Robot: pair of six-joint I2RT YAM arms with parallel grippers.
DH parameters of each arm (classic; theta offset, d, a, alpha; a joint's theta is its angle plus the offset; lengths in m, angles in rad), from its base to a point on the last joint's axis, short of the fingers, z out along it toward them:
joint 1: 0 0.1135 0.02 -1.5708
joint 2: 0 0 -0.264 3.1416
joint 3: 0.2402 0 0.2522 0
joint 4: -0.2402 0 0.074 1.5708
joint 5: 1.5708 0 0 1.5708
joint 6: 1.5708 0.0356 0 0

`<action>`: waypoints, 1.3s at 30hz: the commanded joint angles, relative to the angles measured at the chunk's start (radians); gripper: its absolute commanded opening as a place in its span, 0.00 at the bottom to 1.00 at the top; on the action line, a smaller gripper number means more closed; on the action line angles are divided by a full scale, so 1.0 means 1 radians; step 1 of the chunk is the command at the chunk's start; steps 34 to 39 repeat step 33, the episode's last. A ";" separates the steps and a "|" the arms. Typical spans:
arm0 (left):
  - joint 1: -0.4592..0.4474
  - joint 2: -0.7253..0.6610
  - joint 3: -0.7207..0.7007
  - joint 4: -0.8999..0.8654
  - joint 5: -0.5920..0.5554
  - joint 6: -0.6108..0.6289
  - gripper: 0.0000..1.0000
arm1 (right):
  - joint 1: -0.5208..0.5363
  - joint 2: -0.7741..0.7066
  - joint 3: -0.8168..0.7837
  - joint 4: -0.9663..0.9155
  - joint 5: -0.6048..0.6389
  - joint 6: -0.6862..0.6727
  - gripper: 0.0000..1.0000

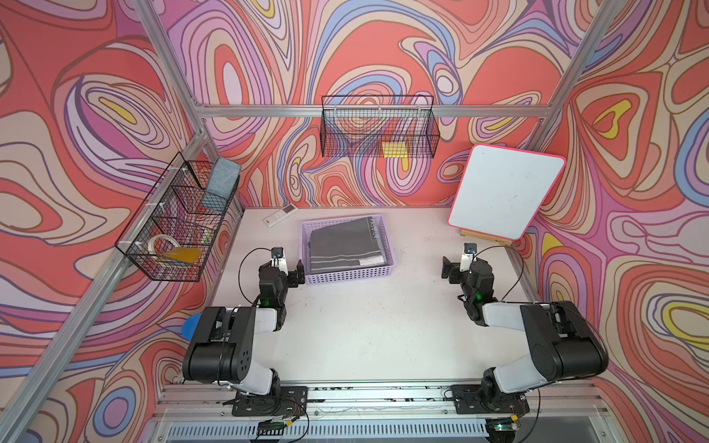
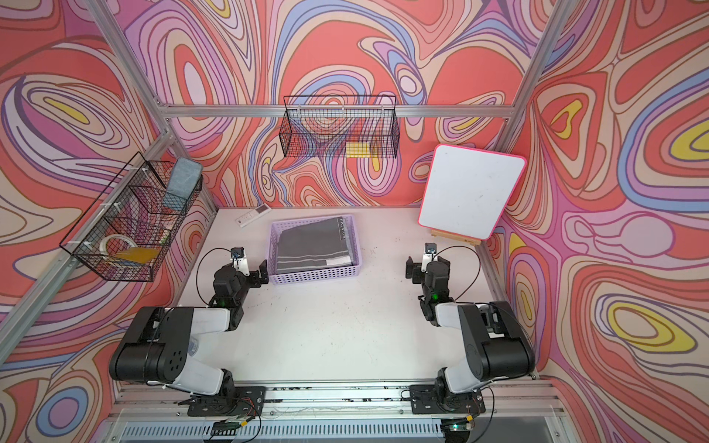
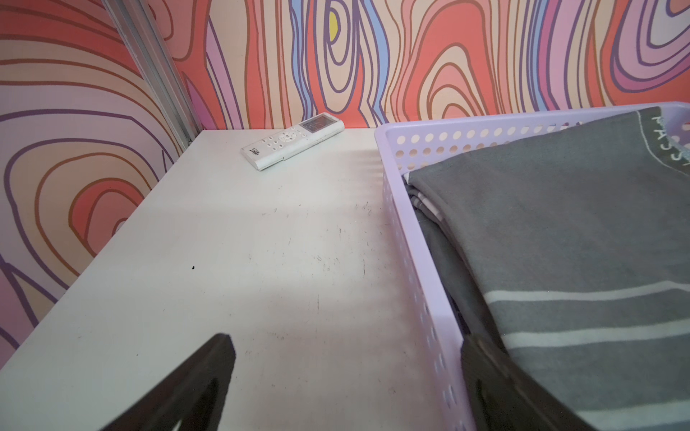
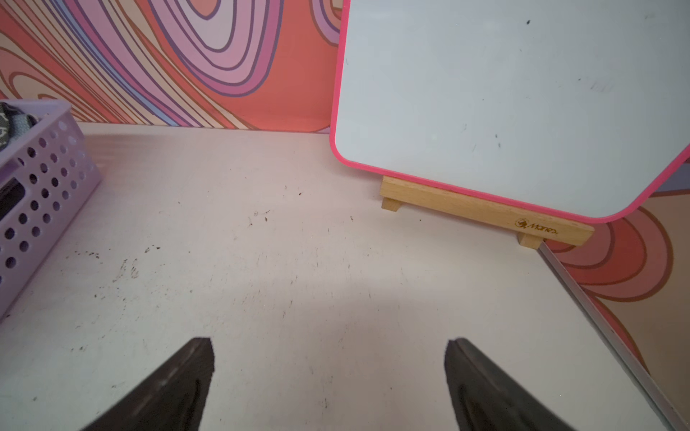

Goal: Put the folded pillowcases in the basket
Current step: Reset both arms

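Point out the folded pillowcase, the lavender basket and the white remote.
folded pillowcase (image 1: 343, 245), in a top view, on the middle of its grey top fold.
lavender basket (image 1: 347, 275), in a top view, on its perforated near wall.
white remote (image 3: 293, 141), in the left wrist view, on its button face.

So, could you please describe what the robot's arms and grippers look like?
Both the left arm and right arm have chunky black joints and white link shells, each with a small green light and a thin black cable looping to a wrist camera. The left gripper and right gripper have flat, dark, tapered fingers.
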 commanded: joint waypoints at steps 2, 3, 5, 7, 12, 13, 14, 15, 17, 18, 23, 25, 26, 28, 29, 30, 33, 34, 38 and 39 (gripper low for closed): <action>0.004 0.014 -0.001 -0.058 0.004 0.012 0.99 | -0.027 0.058 -0.036 0.205 -0.030 0.044 0.98; 0.004 0.014 -0.001 -0.058 0.004 0.012 0.99 | -0.028 0.088 -0.041 0.244 -0.031 0.042 0.98; 0.003 0.014 -0.002 -0.058 0.004 0.012 0.99 | -0.028 0.155 -0.037 0.300 -0.040 0.038 0.98; 0.004 0.014 -0.001 -0.058 0.004 0.013 0.99 | -0.028 0.157 0.000 0.227 -0.036 0.038 0.98; 0.004 0.014 -0.002 -0.058 0.004 0.012 0.99 | -0.057 0.164 0.047 0.148 -0.057 0.068 0.98; 0.003 0.014 -0.001 -0.058 0.004 0.012 0.99 | -0.057 0.164 0.047 0.145 -0.058 0.068 0.98; 0.004 0.014 -0.001 -0.058 0.004 0.013 0.99 | -0.057 0.168 0.044 0.164 -0.054 0.065 0.98; 0.004 0.014 -0.001 -0.058 0.004 0.012 0.99 | -0.057 0.165 0.045 0.154 -0.055 0.064 0.98; 0.004 0.014 -0.001 -0.058 0.004 0.012 0.99 | -0.057 0.166 0.042 0.165 -0.051 0.062 0.98; 0.003 0.014 -0.001 -0.058 0.004 0.013 0.99 | -0.057 0.166 0.041 0.166 -0.048 0.061 0.98; 0.004 0.014 -0.001 -0.058 0.004 0.013 0.99 | -0.057 0.165 0.040 0.166 -0.048 0.062 0.98; 0.003 0.014 -0.001 -0.058 0.004 0.013 0.99 | -0.057 0.166 0.040 0.165 -0.048 0.062 0.98; 0.004 0.014 -0.001 -0.058 0.004 0.013 0.99 | -0.057 0.166 0.040 0.165 -0.049 0.062 0.98; 0.004 0.016 0.003 -0.066 0.005 0.012 0.99 | -0.057 0.166 0.040 0.165 -0.049 0.062 0.98; 0.004 0.018 0.004 -0.065 0.005 0.013 0.99 | -0.057 0.166 0.040 0.165 -0.048 0.062 0.98; 0.004 0.017 0.003 -0.065 0.005 0.013 0.99 | -0.057 0.166 0.040 0.165 -0.048 0.062 0.98; 0.004 0.015 -0.002 -0.056 0.007 0.014 0.99 | -0.058 0.165 0.040 0.165 -0.048 0.062 0.98; 0.004 0.015 -0.002 -0.056 0.007 0.014 0.99 | -0.058 0.165 0.040 0.165 -0.048 0.062 0.98; 0.004 0.015 -0.002 -0.056 0.007 0.014 0.99 | -0.058 0.165 0.040 0.165 -0.048 0.062 0.98; 0.004 0.015 -0.002 -0.056 0.007 0.014 0.99 | -0.058 0.165 0.040 0.165 -0.048 0.062 0.98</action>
